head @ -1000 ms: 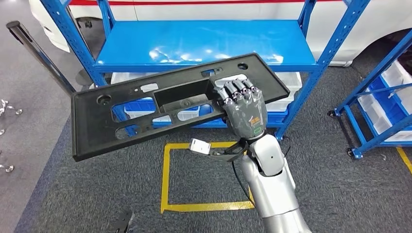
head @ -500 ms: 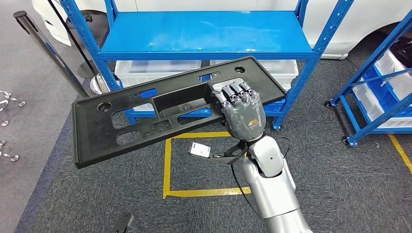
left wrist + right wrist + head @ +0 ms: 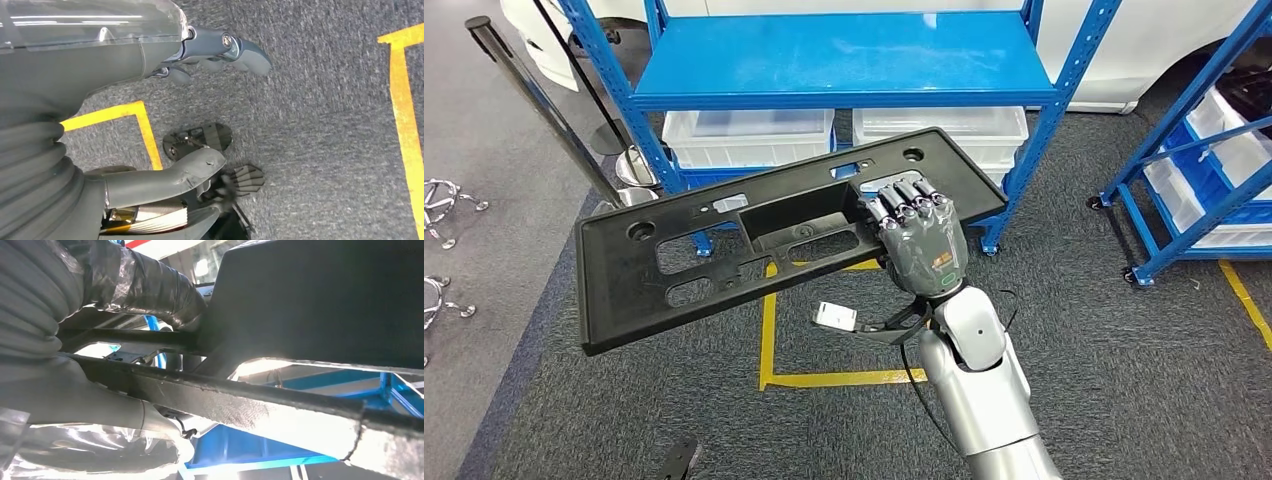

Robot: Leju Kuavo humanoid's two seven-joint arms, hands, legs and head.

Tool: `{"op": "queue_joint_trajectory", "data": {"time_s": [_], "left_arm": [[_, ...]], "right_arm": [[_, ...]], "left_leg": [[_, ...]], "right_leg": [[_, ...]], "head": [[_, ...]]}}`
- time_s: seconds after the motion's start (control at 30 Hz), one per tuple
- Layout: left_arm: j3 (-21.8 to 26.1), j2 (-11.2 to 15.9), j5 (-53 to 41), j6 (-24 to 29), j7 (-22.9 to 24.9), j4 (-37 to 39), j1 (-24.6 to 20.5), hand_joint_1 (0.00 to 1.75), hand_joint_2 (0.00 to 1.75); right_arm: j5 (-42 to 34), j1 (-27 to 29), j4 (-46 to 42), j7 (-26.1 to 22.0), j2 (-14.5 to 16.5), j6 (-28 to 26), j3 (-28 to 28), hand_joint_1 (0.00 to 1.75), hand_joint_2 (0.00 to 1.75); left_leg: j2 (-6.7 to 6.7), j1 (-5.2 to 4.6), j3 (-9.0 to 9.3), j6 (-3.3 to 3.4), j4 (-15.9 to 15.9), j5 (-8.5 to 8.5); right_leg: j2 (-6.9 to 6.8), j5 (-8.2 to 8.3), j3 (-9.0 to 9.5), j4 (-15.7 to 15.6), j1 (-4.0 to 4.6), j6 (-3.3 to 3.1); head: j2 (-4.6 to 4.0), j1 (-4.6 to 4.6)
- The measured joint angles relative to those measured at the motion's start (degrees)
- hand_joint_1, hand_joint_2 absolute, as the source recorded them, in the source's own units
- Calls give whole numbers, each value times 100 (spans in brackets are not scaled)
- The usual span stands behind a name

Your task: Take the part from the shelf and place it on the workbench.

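Observation:
The part is a long black plastic panel [image 3: 619,285] with several cut-outs. My right hand [image 3: 919,240] grips it near its right end, fingers curled over its top face, and it hangs tilted in the air in front of the blue shelf [image 3: 844,60]. The right wrist view looks up at the panel's dark underside [image 3: 310,295], with blue shelf beams beyond. My left hand [image 3: 100,65] hangs over the grey carpet, thumb and fingers apart, holding nothing.
White bins [image 3: 749,135] sit under the shelf's bare blue deck. A second blue rack [image 3: 1204,200] stands at the right. A slanted dark post [image 3: 544,110] and metal stands [image 3: 444,195] are at the left. A yellow floor outline [image 3: 769,340] lies below the panel.
The whole picture has shifted: the shelf sits farther off and its lower bins have come into sight, so the camera has moved back. My right hand keeps its hold on the panel.

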Motion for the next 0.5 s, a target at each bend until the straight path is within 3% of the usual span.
{"op": "queue_joint_trajectory", "data": {"time_s": [0.1,0.13,0.2,0.27,0.3,0.33,0.37,0.43,0.5], "left_arm": [[-1,-1,-1,-8,0,0,6,0,175],[-1,-3,0,-10,1,0,3,0,175],[-1,-8,2,-13,2,0,-9,0,175],[0,-8,3,-12,2,0,-9,0,175],[0,-8,4,-11,2,0,-6,0,175],[0,-8,5,-11,2,0,-3,0,175],[0,-8,5,-11,2,0,-2,0,175],[0,-8,7,-11,2,0,-1,0,175],[0,-14,5,-14,2,0,0,0,175]], "right_arm": [[3,11,19,-1,-2,-1,2,175,175],[4,13,25,-1,-5,-1,2,175,175],[8,16,33,1,-10,-1,2,175,175],[14,33,43,1,-13,-1,2,175,175],[17,49,51,1,-14,-1,2,175,175],[21,63,59,1,-16,-1,2,175,175],[29,72,64,2,-17,-1,2,175,175],[69,72,68,24,-17,-1,3,175,175],[111,65,66,83,-17,-1,18,175,175]], "left_leg": [[9,-14,14,81,-172,54],[24,-3,-13,124,-205,118],[57,21,-115,216,-262,264],[67,4,-275,256,-257,389],[70,0,-365,254,-246,450],[71,-1,-458,244,-231,510],[72,3,-554,228,-211,569],[70,16,-747,182,-145,680],[66,22,-891,114,-73,775]], "right_leg": [[7,106,-37,-24,-12,89],[22,38,-69,18,-10,120],[52,-386,-212,400,-18,174],[57,-918,-399,1125,-49,215],[55,-1034,-446,1448,-73,236],[53,-1013,-428,1629,-100,257],[51,-875,-324,1630,-127,277],[48,-600,136,1128,-179,310],[57,-688,652,382,-167,301]], "head": [[0,0],[0,2],[0,7],[0,8],[0,9],[0,8],[0,8],[0,8],[0,7]]}}
